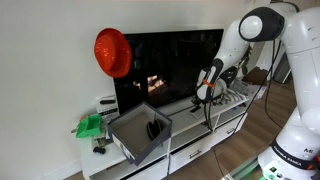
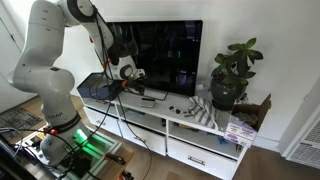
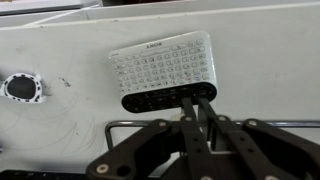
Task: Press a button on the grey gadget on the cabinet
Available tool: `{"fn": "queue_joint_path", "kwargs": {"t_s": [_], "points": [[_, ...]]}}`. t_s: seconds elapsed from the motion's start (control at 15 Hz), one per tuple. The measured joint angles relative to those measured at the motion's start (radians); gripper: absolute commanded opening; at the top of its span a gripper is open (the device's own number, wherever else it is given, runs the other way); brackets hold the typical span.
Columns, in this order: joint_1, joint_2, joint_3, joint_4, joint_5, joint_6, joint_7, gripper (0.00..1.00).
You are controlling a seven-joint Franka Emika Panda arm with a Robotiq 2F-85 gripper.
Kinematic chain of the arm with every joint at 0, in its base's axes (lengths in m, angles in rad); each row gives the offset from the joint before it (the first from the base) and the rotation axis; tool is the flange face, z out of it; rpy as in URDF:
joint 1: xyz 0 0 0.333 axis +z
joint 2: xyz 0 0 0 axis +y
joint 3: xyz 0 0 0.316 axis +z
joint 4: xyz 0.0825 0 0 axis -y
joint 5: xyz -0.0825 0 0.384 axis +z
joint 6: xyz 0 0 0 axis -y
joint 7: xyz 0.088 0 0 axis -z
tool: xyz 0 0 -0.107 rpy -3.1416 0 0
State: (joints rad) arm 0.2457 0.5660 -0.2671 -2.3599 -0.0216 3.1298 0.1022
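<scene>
The grey gadget (image 3: 162, 68) lies flat on the white cabinet (image 3: 260, 60). It is a small elongated device with rows of pale keys and a dark front edge. My gripper (image 3: 197, 96) is slightly open, with a small gap between the fingers and nothing held. Its tips are at the gadget's dark near edge, right of the middle. In an exterior view the gadget (image 2: 149, 97) sits on the cabinet (image 2: 205, 143) in front of the TV, with the gripper (image 2: 130, 78) just above it. In an exterior view the gripper (image 1: 207, 95) hangs over the cabinet (image 1: 200, 142), and the gadget shows below it.
A black TV (image 2: 165, 55) stands at the back of the cabinet. A red hat (image 1: 112, 52) hangs at its side. A big grey open-topped box (image 1: 140, 133) stands at one end and a potted plant (image 2: 232, 75) at the other. A small white-rimmed thing with a dark middle lies near the gadget.
</scene>
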Motion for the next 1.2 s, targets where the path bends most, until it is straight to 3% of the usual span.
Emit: {"fn": "queue_joint_path", "kwargs": {"t_s": [0.27,0.53,0.87,1.2], "points": [[0.023,-0.142,-0.068,-0.087,-0.043,-0.128,-0.027,0.74],[0.004,-0.311,-0.090,-0.130,-0.146,-0.360,-0.027,0.98],[-0.152,-0.491,0.035,-0.135,-0.127,-0.661,-0.114,1.00],[-0.227,-0.561,0.086,-0.150,-0.045,-0.713,-0.230,1.00]]}}
